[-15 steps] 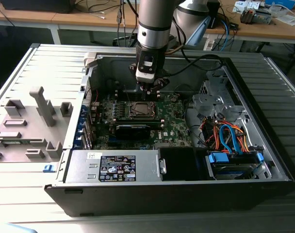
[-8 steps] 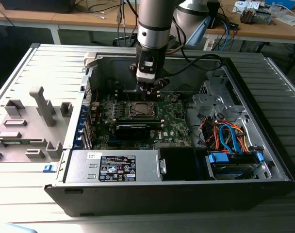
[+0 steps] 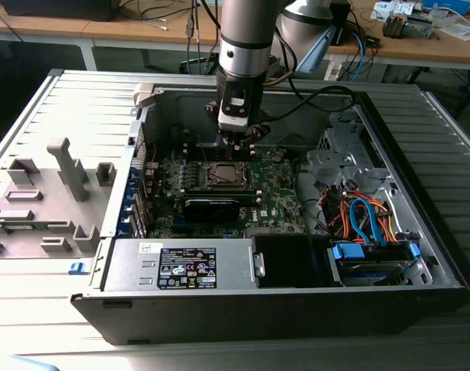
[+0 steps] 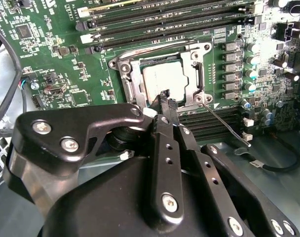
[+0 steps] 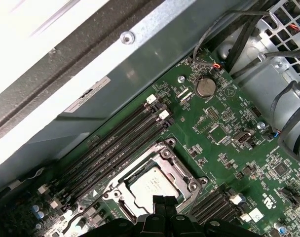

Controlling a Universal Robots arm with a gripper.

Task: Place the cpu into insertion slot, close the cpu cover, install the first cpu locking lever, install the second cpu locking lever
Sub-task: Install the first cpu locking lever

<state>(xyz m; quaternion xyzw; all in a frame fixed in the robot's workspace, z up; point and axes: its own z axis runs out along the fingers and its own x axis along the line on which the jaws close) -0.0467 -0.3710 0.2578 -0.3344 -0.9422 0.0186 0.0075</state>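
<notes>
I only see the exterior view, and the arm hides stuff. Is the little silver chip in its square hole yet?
Observer: Yes. In the second wrist view, the flat silver-grey square cpu lies inside the shiny-rimmed square insertion slot.
Operator: Is the lid down on it?
Observer: The thin silvery metal cpu cover lies flat over it, and the chip shows through its square window.
Operator: Where's the gripper pointing?
Observer: The black gripper is shut, with its tip at the edge of the cpu cover.
</notes>
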